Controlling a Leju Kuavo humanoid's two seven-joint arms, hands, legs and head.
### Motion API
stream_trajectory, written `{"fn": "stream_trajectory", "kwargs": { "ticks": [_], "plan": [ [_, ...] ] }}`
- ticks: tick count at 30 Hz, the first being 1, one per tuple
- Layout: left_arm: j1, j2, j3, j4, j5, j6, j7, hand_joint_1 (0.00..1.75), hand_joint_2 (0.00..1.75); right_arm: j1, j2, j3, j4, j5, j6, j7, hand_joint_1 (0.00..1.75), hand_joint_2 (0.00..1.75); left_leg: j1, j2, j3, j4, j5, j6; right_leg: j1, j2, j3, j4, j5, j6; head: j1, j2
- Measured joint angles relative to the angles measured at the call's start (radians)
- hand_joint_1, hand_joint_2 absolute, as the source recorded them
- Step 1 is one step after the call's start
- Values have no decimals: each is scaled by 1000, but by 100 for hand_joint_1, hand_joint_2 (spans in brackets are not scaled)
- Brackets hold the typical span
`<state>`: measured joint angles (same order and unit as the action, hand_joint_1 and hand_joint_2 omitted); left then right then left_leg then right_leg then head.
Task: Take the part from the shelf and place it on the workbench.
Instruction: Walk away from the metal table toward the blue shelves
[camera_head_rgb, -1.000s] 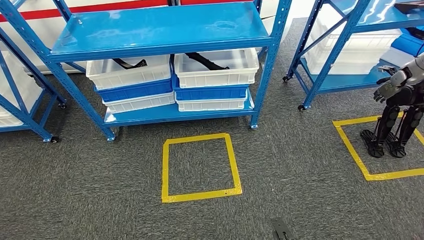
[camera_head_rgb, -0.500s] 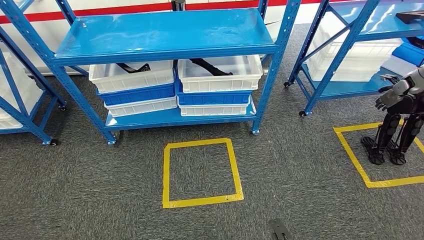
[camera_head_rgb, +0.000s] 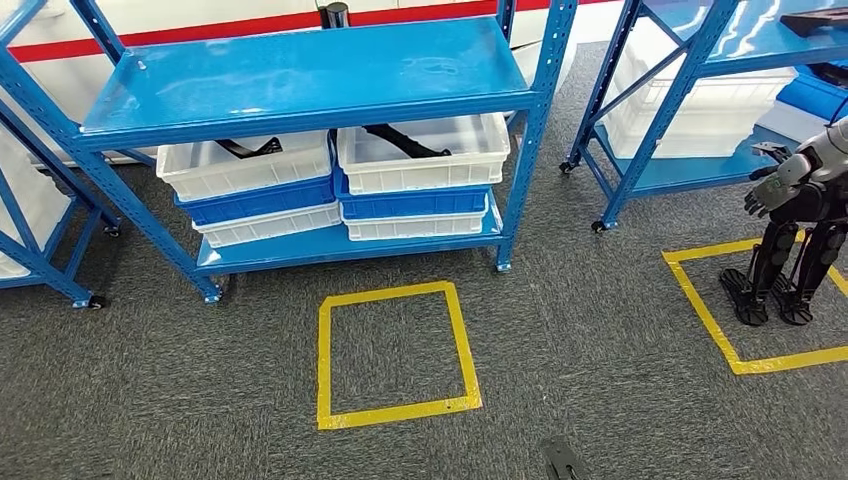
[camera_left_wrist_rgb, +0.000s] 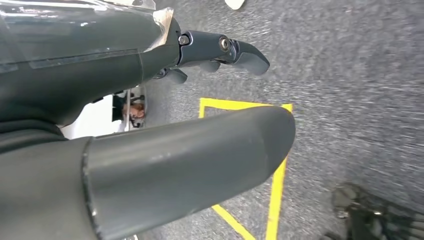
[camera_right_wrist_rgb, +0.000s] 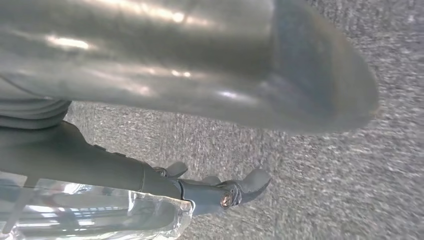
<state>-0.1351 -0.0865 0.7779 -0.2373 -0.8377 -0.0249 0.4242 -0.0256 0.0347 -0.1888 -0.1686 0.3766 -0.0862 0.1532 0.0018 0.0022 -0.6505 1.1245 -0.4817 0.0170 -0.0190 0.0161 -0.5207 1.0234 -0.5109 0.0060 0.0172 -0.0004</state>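
Observation:
Two black parts lie in white bins on the bottom level of the blue shelf (camera_head_rgb: 300, 75): one in the left bin (camera_head_rgb: 247, 148), a longer one in the right bin (camera_head_rgb: 400, 140). In the left wrist view my left hand (camera_left_wrist_rgb: 190, 165) hangs over the grey carpet, its dark fingers (camera_left_wrist_rgb: 225, 50) stretched out and holding nothing. My right hand (camera_right_wrist_rgb: 200, 75) also hangs over the carpet, its fingers (camera_right_wrist_rgb: 225, 192) extended and empty. Both hands are far from the shelf.
A yellow tape square (camera_head_rgb: 395, 350) marks the carpet in front of the shelf. Blue and white bins are stacked under the top bins. A second blue shelf (camera_head_rgb: 700, 100) stands at the right, where another humanoid robot (camera_head_rgb: 795, 230) stands in a second yellow square (camera_head_rgb: 740, 300).
The whole head picture has shifted: the shelf and yellow square sit lower and further left than a second ago, so the camera has moved. Nothing on the shelf has moved.

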Motion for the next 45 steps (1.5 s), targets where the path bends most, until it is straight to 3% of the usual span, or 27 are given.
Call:
{"fn": "stream_trajectory", "kwargs": {
  "ticks": [2, 4, 5, 7, 10, 12, 13, 15, 16, 17, 18, 20, 22, 26, 27, 28, 30, 31, 32, 34, 36, 37, 39, 41, 42, 43, 45],
  "plan": [
    [-2, 1, 3, 0, 0, 0, 0, 0, 0, -2, 1, 0, 0, 2, 0, 1, 0, 0, -8, -2, 33, -71, -7, 16, 3, 2, 7, -5, -11, 10, 0, 0],
    [-3, 3, 5, 0, 1, 1, 0, 0, 0, -2, 3, 0, 0, 4, 0, 3, 0, 0, -13, -7, 47, -90, -34, 31, 7, 3, 17, 0, -7, 29, 0, 0],
    [-1, 4, 5, 0, 1, 1, 1, 0, 0, -2, 3, 0, 0, 5, -1, 4, 0, 0, -11, -6, 60, -101, -19, 38, 8, 2, 23, 6, -8, 37, 1, 0],
    [0, 4, 6, 0, 1, 1, 1, 0, 0, -2, 3, 1, 0, 9, -1, 5, 0, 0, -9, -2, 90, -114, 2, 48, 9, -2, 17, 46, -28, 43, 3, 0],
    [-1, 4, 7, 0, 2, 1, 1, 0, 0, -5, 1, 2, 0, 12, -2, 6, 0, 0, -12, 1, 107, -115, 2, 54, 8, -5, -79, 205, -101, 35, 3, 0],
    [1, 4, 8, 0, 3, 1, 1, 0, 0, -1, 0, 2, 0, 12, -3, 5, 0, 0, -13, -2, 115, -114, -8, 54, 7, -6, -131, 249, -121, 38, 3, 0],
    [2, 3, 9, 0, 3, 1, 1, 0, 0, 1, 0, 2, 0, 12, -3, 5, 0, 0, -12, -4, 121, -114, -14, 53, 6, -6, -133, 221, -105, 46, 3, 0],
    [3, 2, 11, 0, 3, 1, 2, 0, 0, 3, 0, 2, 0, 13, -3, 4, 0, 0, -12, -7, 138, -114, -29, 46, 3, -7, -104, 101, -23, 69, 3, 0],
    [3, 2, 12, 0, 3, 1, 1, 0, 0, 3, 1, 2, 0, 13, -3, 4, 0, 0, -13, -7, 146, -113, -38, 42, 3, -10, -89, 50, 9, 71, 3, 0],
    [2, 3, 12, 0, 3, 1, 1, 0, 0, 3, 1, 2, 0, 14, -4, 4, 0, 0, -14, -7, 151, -112, -46, 36, 6, -13, -76, 19, 34, 64, 2, 0],
    [2, 3, 13, 0, 3, 2, 2, 0, 0, 4, 1, 2, 0, 14, -4, 3, 0, 0, -15, -7, 156, -109, -51, 30, 8, -16, -71, 9, 44, 48, 2, 0],
    [0, 3, 14, 0, 2, 2, 2, 0, 0, 3, 2, 2, 0, 14, -5, 2, 0, 0, -15, -5, 161, -97, -55, 20, 8, -15, -58, 4, 44, 20, 2, 0],
    [-2, 2, 15, 0, 1, 2, 2, 0, 0, 1, 2, 2, 0, 15, -6, 1, 0, 0, -11, -5, 144, -51, -67, 9, 2, -12, -44, 0, 40, 4, 2, 0],
    [-3, 2, 15, 0, 1, 2, 1, 0, 0, 0, 3, 2, 0, 15, -6, 1, 0, 0, 6, -6, 4, 156, -148, -16, 0, -10, -31, -1, 27, -10, 1, 0],
    [-3, 3, 16, 0, 0, 2, 1, 0, 0, 1, 3, 2, 0, 15, -6, 1, 0, 0, 9, -5, -21, 172, -146, -20, -1, -9, -28, -1, 22, -9, 1, 0],
    [-2, 3, 16, 0, 0, 2, 1, 0, 0, 2, 4, 2, 0, 15, -6, 1, 0, 0, 13, -5, -29, 155, -123, -23, -3, -8, -23, -1, 18, -7, 1, 0],
    [-2, 4, 18, 0, 0, 2, 2, 0, 0, 2, 5, 2, 0, 15, -6, 1, 0, 0, 18, -3, 4, 39, -35, -24, -7, -6, -11, -2, 6, 2, 1, 0],
    [-2, 4, 18, 0, 0, 2, 1, 0, 0, 1, 5, 2, 0, 15, -6, 1, 0, 0, 17, 0, 25, -17, -19, -23, -7, -6, -3, -1, 0, 8, 1, 0],
    [-3, 4, 18, 0, 0, 2, 1, 0, 0, 1, 5, 2, 0, 15, -6, 1, 0, 0, 14, 2, 40, -53, -26, -18, -7, -5, 0, -2, -6, 15, 1, 0],
    [-4, 5, 18, 0, 0, 2, 1, 0, 0, 0, 6, 2, 0, 15, -6, 1, 0, 0, 7, 4, 51, -72, -67, -1, -4, -5, 14, 2, -6, 35, 0, 0],
    [-2, 5, 19, 0, -1, 2, 2, 0, 0, 0, 6, 2, 0, 15, -7, 1, 0, 0, 6, 2, 71, -84, -42, 21, -2, -6, 21, 16, -8, 52, 2, 0],
    [-2, 5, 19, 0, -1, 2, 2, 0, 0, -1, 7, 2, 0, 15, -7, 2, 0, 0, 7, 3, 84, -88, -27, 29, -1, -7, 14, 36, -18, 55, 3, 0],
    [-4, 5, 19, 0, -2, 2, 2, 0, 0, -4, 8, 2, 0, 16, -8, 2, 0, 0, 5, 6, 100, -92, -13, 38, -2, -9, -31, 124, -57, 47, 6, 0],
    [-5, 6, 19, 0, -2, 2, 1, 0, 0, -3, 7, 3, 0, 16, -8, 2, 0, 0, 1, 5, 105, -92, -20, 44, 0, -9, -109, 235, -102, 40, 6, 0],
    [-5, 6, 19, 0, -2, 2, 1, 0, 0, -1, 7, 3, 0, 17, -8, 2, 0, 0, -2, 2, 109, -92, -25, 45, 2, -9, -138, 262, -114, 40, 6, 0],
    [-5, 5, 19, 0, -2, 2, 1, 0, 0, 1, 6, 3, 0, 17, -8, 1, 0, 0, -4, -1, 115, -92, -32, 46, 3, -9, -151, 256, -112, 44, 6, 0],
    [-4, 5, 20, 0, -2, 2, 2, 0, 0, 4, 6, 3, 0, 18, -8, -1, 0, 0, -8, -6, 132, -92, -46, 45, 4, -9, -133, 154, -53, 61, 7, 0]
  ]
}}
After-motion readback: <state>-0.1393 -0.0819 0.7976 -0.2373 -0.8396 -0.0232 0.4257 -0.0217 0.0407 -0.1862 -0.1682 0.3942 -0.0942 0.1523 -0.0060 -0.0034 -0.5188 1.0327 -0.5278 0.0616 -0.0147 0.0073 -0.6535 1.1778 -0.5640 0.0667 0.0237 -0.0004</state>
